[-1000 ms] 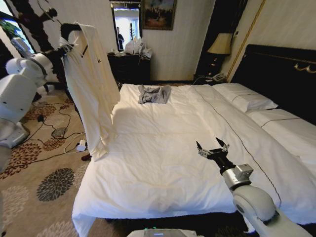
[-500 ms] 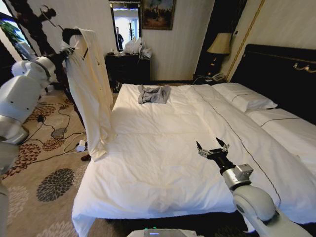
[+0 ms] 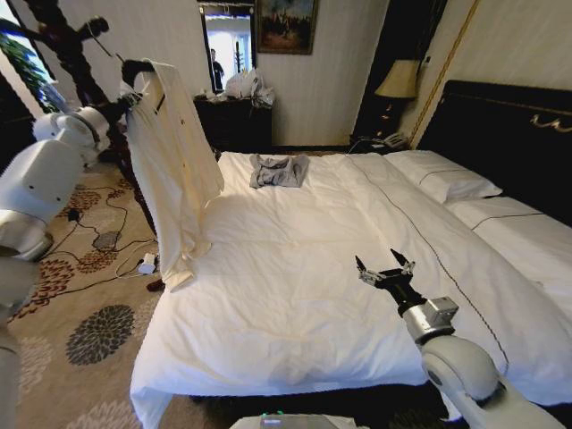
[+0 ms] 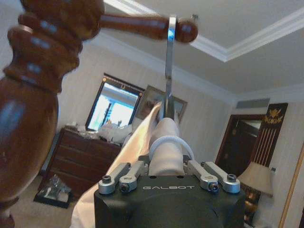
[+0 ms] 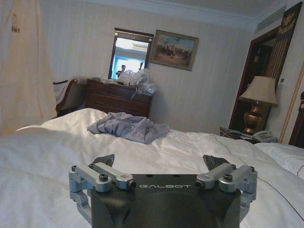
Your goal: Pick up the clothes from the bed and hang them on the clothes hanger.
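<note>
The cream clothes point(image 3: 172, 170) hang full length off the clothes hanger point(image 4: 168, 61), beside the left edge of the bed point(image 3: 295, 268). My left gripper point(image 3: 134, 73) is raised high and shut on the hanger's neck, where the collar wraps it point(image 4: 165, 142). The silver hook reaches up to a peg of the dark wooden coat stand point(image 4: 38, 95) and crosses it. I cannot tell whether the hook rests on the peg. My right gripper point(image 3: 384, 268) hovers open and empty low over the duvet; its fingertips point(image 5: 103, 160) are spread wide.
A small grey garment point(image 3: 279, 170) lies near the bed's far end. A dark dresser point(image 3: 234, 121) stands behind it. Cables and a plug point(image 3: 98, 237) lie on the patterned carpet left of the bed. Pillows point(image 3: 442, 179) and the black headboard point(image 3: 509, 125) are on the right.
My left arm has carried the hanger and hanging garment slightly right and down, and the hem has swung. The right arm has not moved.
</note>
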{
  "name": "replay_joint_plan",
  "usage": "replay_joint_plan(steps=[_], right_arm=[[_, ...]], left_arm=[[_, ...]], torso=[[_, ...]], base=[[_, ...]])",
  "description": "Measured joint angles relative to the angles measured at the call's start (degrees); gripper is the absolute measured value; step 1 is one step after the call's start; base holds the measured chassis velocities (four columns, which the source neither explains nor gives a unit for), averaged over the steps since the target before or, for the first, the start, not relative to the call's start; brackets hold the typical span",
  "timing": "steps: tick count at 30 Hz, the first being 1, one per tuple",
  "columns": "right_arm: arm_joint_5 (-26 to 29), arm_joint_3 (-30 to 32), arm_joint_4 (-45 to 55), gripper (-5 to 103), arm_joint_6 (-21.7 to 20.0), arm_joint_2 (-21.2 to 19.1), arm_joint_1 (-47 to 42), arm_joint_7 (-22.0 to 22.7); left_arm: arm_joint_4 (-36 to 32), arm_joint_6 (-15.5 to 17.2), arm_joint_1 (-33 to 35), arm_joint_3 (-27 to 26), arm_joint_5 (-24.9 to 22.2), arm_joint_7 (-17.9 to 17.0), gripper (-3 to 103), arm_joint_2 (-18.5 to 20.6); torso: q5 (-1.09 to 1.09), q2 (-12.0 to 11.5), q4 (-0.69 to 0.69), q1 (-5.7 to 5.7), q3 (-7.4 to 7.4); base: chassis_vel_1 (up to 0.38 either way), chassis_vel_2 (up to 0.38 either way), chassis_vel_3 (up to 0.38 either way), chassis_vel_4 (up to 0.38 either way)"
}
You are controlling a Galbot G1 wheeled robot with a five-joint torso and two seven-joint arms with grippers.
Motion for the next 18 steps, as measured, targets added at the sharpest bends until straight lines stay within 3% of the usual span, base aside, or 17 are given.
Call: replay_joint_plan(steps=[11, 14, 15, 18], right_arm=[[0.0, 0.0, 0.0, 100, 0.0, 0.0, 0.0, 0.0], [0.0, 0.0, 0.0, 100, 0.0, 0.0, 0.0, 0.0], [0.0, 0.0, 0.0, 100, 0.0, 0.0, 0.0, 0.0], [0.0, 0.0, 0.0, 100, 0.0, 0.0, 0.0, 0.0]], left_arm=[[-3.1, -0.4, 0.4, -1.5, 0.7, -2.4, 69, 1.4], [-3.4, -0.3, 0.3, -1.6, 0.5, -2.6, 75, 1.7], [-3.9, -0.3, 0.3, -1.6, 0.4, -2.7, 85, 2.0], [-4.5, -0.2, 0.5, -1.6, 0.3, -2.8, 90, 2.5]], torso=[[0.0, 0.0, -0.01, 0.0, 0.0], [0.0, 0.0, 0.0, 0.0, 0.0], [-0.01, 0.0, 0.0, 0.0, 0.0], [0.0, 0.0, 0.0, 0.0, 0.0]], base=[[0.0, 0.0, 0.0, 0.0], [0.0, 0.0, 0.0, 0.0], [0.0, 0.0, 0.0, 0.0], [0.0, 0.0, 0.0, 0.0]])
